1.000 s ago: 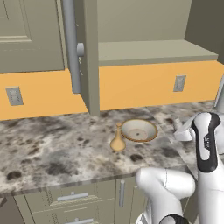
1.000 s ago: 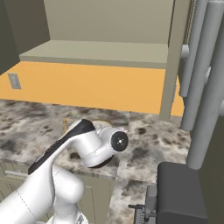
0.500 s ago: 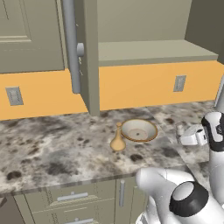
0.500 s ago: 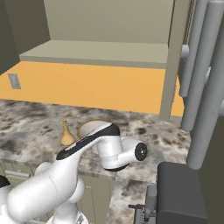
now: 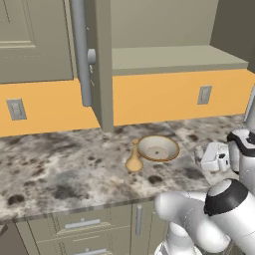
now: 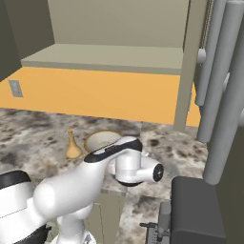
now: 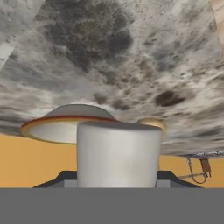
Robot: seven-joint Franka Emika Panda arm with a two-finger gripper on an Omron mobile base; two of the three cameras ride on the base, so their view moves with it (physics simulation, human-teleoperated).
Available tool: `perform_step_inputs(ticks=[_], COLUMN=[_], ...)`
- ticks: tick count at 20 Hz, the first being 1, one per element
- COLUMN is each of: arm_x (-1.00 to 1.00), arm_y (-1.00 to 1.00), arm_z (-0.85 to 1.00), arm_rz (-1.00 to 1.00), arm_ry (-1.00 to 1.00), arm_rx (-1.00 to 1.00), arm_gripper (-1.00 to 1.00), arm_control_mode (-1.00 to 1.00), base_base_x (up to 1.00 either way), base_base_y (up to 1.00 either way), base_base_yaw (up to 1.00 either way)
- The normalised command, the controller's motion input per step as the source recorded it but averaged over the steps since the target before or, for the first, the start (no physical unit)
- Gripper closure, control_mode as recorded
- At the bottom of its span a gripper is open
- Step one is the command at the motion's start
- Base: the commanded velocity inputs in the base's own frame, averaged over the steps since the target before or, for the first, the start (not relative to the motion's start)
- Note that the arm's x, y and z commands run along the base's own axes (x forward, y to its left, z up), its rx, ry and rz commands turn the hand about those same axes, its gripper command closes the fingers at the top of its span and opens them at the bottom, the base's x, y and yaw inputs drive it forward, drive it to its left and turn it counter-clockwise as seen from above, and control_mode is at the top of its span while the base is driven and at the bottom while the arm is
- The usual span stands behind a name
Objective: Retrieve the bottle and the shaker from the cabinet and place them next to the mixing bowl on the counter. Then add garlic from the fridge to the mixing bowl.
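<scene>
Since the earlier frame your arm has swung right. You see the gripper (image 7: 117, 181) clenched on the grey shaker (image 7: 118, 153), centre bottom of the hand view. Mixing bowl (image 5: 158, 148) sits mid-frame on the counter (image 5: 60, 164), tan bottle (image 5: 133, 160) just left of it.

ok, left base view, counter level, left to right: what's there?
bottle → mixing bowl → tool at the far right; all over the counter.
</scene>
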Motion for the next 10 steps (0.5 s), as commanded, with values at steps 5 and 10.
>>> perform_step_inputs(ticks=[5, 10], arm_x=[0.35, 0.42], arm_y=[0.0, 0.0], arm_z=[-0.32, -0.35], arm_rz=[0.07, 0.06], arm_ry=[-0.02, 0.0], arm_rx=[0.0, 0.01], arm_gripper=[1.0, 1.0], arm_control_mode=[-1.0, -1.0], base_base_x=[0.0, 0.0], base_base_y=[0.0, 0.0], base_base_yaw=[0.0, 0.0])
